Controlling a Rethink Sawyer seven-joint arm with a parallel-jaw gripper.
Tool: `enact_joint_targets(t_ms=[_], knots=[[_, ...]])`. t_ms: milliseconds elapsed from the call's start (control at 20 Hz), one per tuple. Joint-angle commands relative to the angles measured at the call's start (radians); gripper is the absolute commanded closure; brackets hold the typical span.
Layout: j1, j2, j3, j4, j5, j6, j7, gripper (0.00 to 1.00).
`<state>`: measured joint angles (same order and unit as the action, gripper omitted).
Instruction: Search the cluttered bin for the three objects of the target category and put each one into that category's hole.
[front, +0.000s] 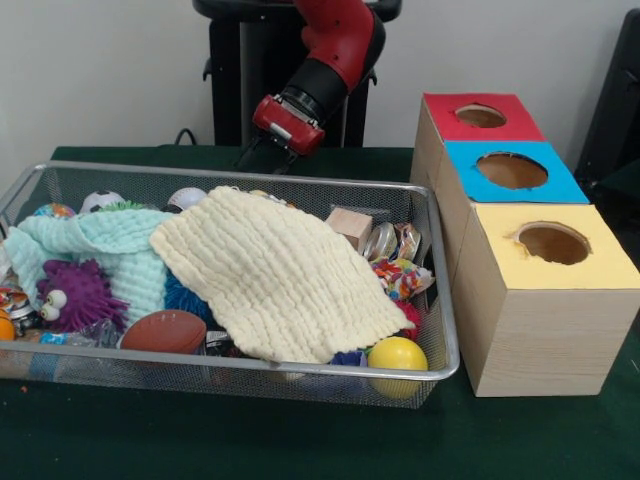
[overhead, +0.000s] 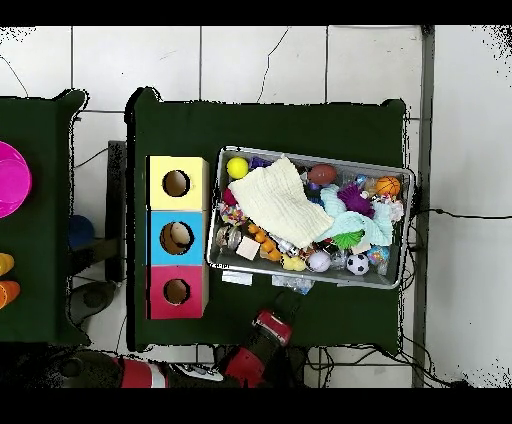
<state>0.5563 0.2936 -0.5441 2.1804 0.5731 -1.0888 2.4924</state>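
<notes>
The silver wire-mesh bin (front: 440, 290) sits on the green table and is full of clutter; it also shows in the overhead view (overhead: 405, 225). A cream cloth (front: 275, 275) and a mint cloth (front: 100, 245) cover much of the contents. Around them lie a purple fuzzy toy (front: 75, 295), a brown football (front: 163, 331), a yellow ball (front: 397, 354), a wooden block (front: 350, 226) and a soccer ball (front: 100, 200). My gripper (front: 262, 157) hangs just behind the bin's far rim, outside the bin and holding nothing that I can see. The arm's red wrist (overhead: 270, 325) shows in the overhead view.
Three wooden boxes stand in a row beside the bin, each with a round hole on top: red (front: 482, 118), blue (front: 512, 172), yellow (front: 553, 245). In the overhead view a tan object shows inside the blue box's hole (overhead: 177, 238). A pink disc (overhead: 10, 180) lies on a separate table.
</notes>
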Motion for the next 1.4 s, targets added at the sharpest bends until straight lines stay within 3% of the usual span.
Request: enact_joint_targets(t_ms=[50,150,350,750,1400], knots=[[-0.034,0.105,0.099,-0.037,-0.040,-0.030,0.188,0.00],[-0.055,0.092,0.100,-0.032,-0.071,-0.027,0.177,0.00],[-0.159,0.053,0.090,-0.056,-0.227,0.025,0.132,0.00],[-0.212,0.022,0.084,-0.053,-0.296,-0.001,0.109,0.00],[-0.185,0.064,0.108,-0.055,-0.205,-0.059,0.117,0.00]])
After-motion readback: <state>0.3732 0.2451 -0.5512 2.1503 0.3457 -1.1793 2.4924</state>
